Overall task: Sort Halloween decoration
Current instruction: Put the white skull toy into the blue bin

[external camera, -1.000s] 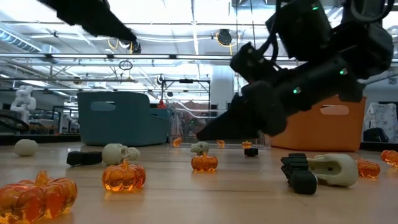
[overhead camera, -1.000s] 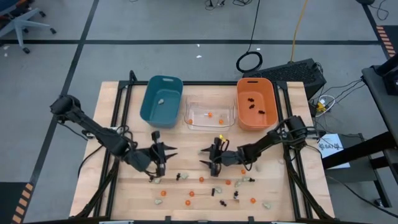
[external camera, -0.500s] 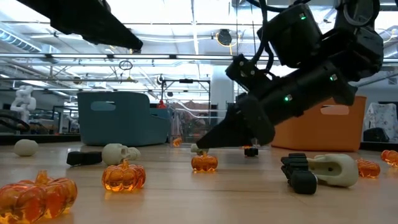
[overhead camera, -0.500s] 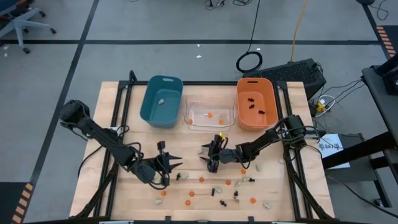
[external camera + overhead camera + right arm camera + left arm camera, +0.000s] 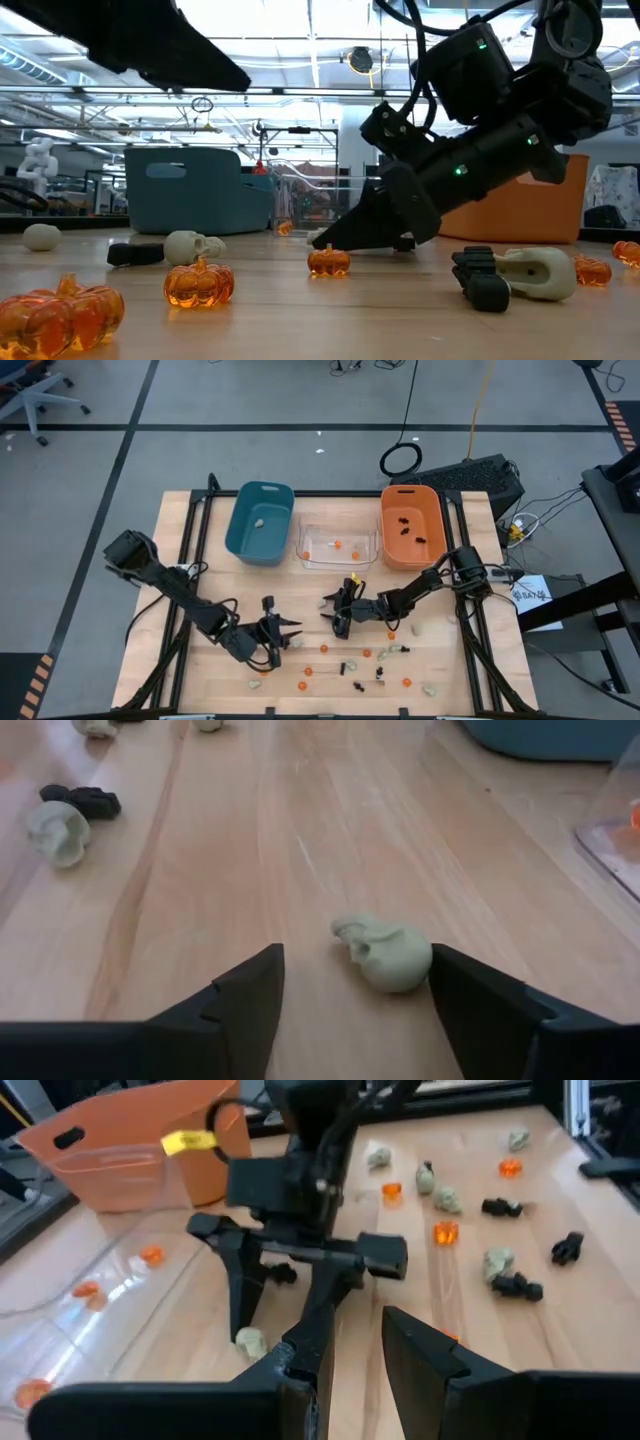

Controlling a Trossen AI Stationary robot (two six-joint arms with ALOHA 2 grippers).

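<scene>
Along the far edge of the wooden table [image 5: 200, 540] we see three plastic bins (left to right): teal [image 5: 260, 522], clear [image 5: 338, 546], orange [image 5: 411, 526].

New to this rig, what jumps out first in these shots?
The right gripper sits low on the table with its fingers open around a pale skull trinket. At the table's far edge stand three bins: teal bin, clear bin, orange bin. Small orange pumpkins and black spiders lie scattered in front.

a light wooden table [image 5: 180, 550] carried three bins along its far edge: teal [image 5: 260, 522], clear [image 5: 338, 546] and orange [image 5: 410, 526]. tiny orange pumpkins [image 5: 199, 283], pale skulls [image 5: 385, 952] and black spiders [image 5: 516, 1287] lay scattered across its near half.
</scene>
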